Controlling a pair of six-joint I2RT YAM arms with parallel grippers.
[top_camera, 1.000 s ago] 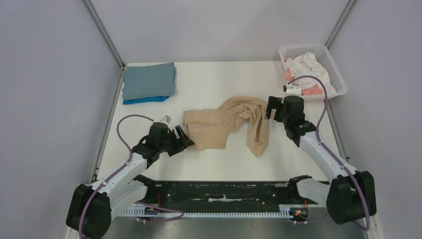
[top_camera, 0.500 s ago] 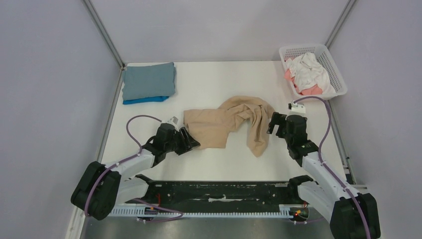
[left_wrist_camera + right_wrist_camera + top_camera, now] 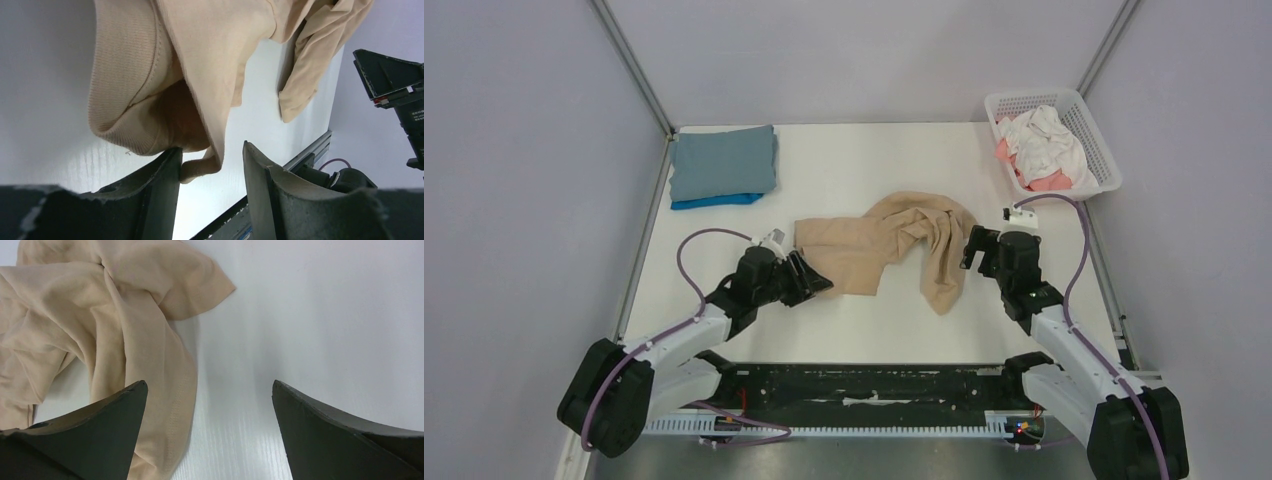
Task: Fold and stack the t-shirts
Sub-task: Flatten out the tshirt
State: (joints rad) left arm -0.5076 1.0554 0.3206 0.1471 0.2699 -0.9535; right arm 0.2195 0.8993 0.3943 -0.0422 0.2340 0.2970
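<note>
Container: white plastic lattice basket (image 3: pixel 1096 140), upper right of the top view, at the table's (image 3: pixel 874 160) far right corner.
Contents: white and coral-pink t-shirts (image 3: pixel 1044 140), crumpled and heaped together. White cloth is uppermost, and coral shows at the left side and lower end of the heap.

Stack: upper left of the top view. A folded grey-blue t-shirt (image 3: pixel 723 160) lies on a bright blue t-shirt (image 3: pixel 719 201), of which only a strip shows along the lower edge.

Loose item: tan t-shirt (image 3: pixel 894 238) at the centre of the table, unfolded and rumpled. A bunched length trails toward the lower right.

Left gripper (image 3: pixel 816 281): at the tan t-shirt's lower left edge. In the left wrist view its fingers (image 3: pixel 165 170) stand spread, and a ribbed edge and a small fold of the shirt (image 3: pixel 200 60) lie in the gap, not pinched.

Right gripper (image 3: pixel 972 246): just right of the trailing length. In the right wrist view its fingers (image 3: pixel 320 415) are spread wide, the left one over the shirt and the right one over bare table, with the shirt (image 3: pixel 75 315) filling the left half of the frame.

Writing: a small label (image 3: pixel 419 115) with pale print on the black body at the right edge of the left wrist view, too small to read.
</note>
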